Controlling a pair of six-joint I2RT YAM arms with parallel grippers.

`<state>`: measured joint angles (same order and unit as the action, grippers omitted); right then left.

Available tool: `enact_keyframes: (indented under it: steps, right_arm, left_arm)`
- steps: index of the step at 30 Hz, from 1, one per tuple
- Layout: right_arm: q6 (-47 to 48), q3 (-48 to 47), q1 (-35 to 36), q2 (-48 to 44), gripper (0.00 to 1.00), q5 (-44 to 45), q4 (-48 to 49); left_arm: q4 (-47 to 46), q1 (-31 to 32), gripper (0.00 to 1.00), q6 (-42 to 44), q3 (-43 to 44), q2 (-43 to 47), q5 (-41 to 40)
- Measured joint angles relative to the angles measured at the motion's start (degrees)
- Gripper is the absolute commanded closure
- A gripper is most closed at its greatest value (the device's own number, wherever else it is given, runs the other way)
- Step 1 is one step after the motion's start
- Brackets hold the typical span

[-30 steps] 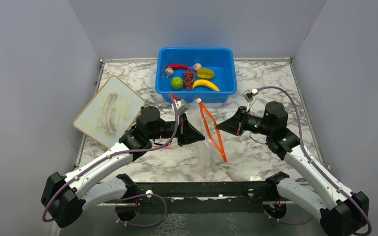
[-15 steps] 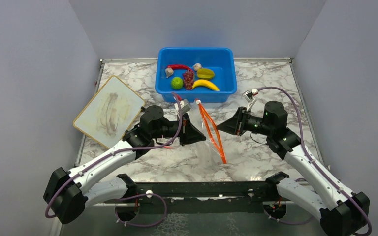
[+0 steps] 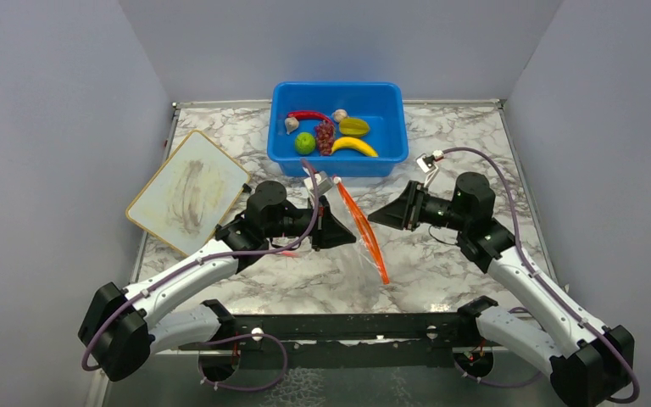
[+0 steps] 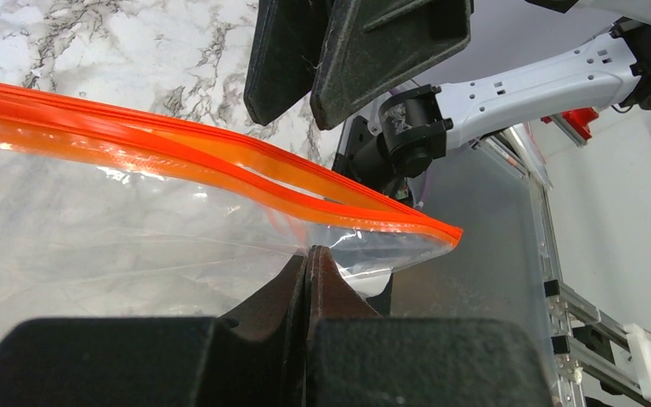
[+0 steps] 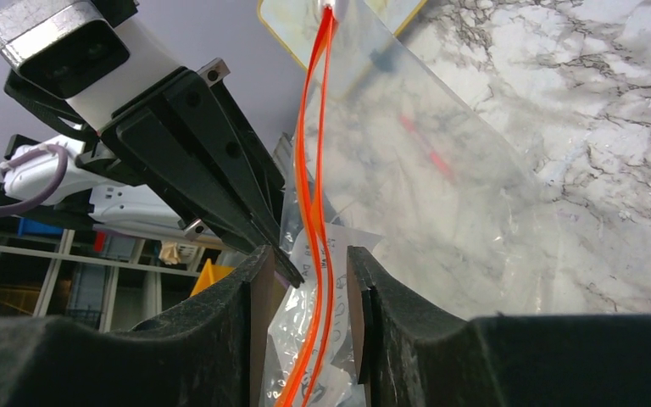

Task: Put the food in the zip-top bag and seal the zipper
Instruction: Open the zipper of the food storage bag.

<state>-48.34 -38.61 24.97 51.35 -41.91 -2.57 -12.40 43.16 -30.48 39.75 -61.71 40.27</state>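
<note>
The clear zip-top bag (image 3: 358,259) hangs upright over the marble table, and the two lips of its orange zipper (image 3: 363,231) lie nearly together. My left gripper (image 4: 308,254) is shut on the clear plastic just under the zipper (image 4: 178,157). My right gripper (image 5: 309,263) is open; the zipper (image 5: 315,170) runs between its fingers, which do not pinch it. The food lies in the blue tub: banana (image 3: 354,146), lime (image 3: 305,142), chili (image 3: 309,115), grapes (image 3: 325,137), starfruit (image 3: 354,126) and two garlic bulbs (image 3: 292,125).
The blue tub (image 3: 390,127) stands at the back centre, just beyond the bag. A worn rectangular board (image 3: 188,192) lies at the left. A thin red stick (image 5: 428,148) lies on the table behind the bag. Grey walls close in on three sides.
My right gripper has opened and let go of the bag's mouth, drawing back slightly to the right. The spread mouth has narrowed. The left gripper has barely moved, still holding the bag.
</note>
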Motion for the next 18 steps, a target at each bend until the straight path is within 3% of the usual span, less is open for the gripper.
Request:
enact_keyframes:
  steps: [10, 18]
  right_arm:
    - [-1.0, 0.2, 2.1, 2.7, 0.63, -0.2, 2.4]
    - [-0.9, 1.7, 3.7, 4.7, 0.81, 0.2, 3.1]
  left_arm:
    - [-0.2, 0.0, 1.0, -0.1, 0.3, -0.8, 0.0]
    - [-0.4, 0.0, 1.0, -0.1, 0.3, -0.8, 0.0]
